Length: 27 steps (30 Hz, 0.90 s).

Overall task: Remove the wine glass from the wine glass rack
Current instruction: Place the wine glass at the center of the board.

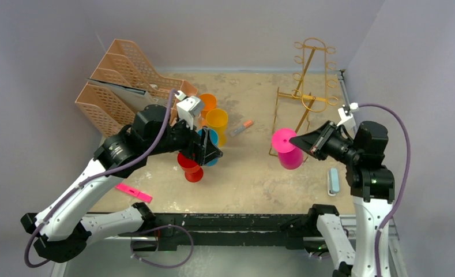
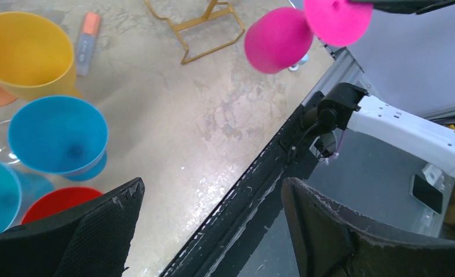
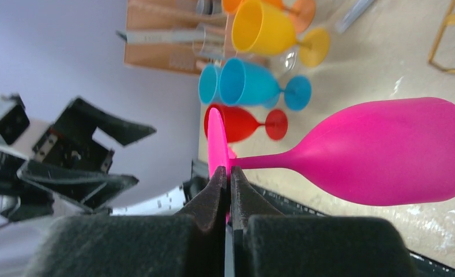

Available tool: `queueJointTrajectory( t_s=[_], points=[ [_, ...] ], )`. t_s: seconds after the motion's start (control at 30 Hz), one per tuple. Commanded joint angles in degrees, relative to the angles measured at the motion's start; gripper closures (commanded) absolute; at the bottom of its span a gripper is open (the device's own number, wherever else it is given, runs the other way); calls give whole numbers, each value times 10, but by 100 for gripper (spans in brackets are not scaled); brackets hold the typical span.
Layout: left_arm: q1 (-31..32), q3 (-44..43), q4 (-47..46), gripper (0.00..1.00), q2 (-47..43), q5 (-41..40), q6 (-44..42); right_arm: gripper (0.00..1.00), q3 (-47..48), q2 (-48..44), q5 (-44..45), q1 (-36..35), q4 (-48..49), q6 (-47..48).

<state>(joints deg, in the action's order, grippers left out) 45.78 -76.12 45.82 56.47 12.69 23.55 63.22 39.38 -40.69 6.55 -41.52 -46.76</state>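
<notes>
You are viewing the wine glass [image 1: 290, 151] upside down just before the wine glass rack [image 1: 308, 86], other glasses [image 1: 216, 124] clustering leftward, file organiser [image 1: 118, 75] behind them.

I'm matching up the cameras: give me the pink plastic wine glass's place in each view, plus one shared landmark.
Top external: pink plastic wine glass right of centre, its foot at the right gripper tip.
Left wrist: at the top edge, right of centre.
Right wrist: across the right half, its foot pinched by that gripper.
Shared landmark: yellow plastic wine glass.
</notes>
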Motion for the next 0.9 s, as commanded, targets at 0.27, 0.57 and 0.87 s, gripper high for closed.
queueJointTrajectory(
  t_s=[0.27, 0.57, 0.87],
  points=[
    [0, 13, -91, 13, 37, 116, 28, 100, 7, 45, 118, -266, 17, 57],
    [1, 23, -114, 15, 47, 207, 29, 100, 40, 112, 172, -442, 80, 117],
    [1, 32, -129, 23, 70, 272, 33, 100, 30, 142, 188, -509, 137, 138]
  ],
)
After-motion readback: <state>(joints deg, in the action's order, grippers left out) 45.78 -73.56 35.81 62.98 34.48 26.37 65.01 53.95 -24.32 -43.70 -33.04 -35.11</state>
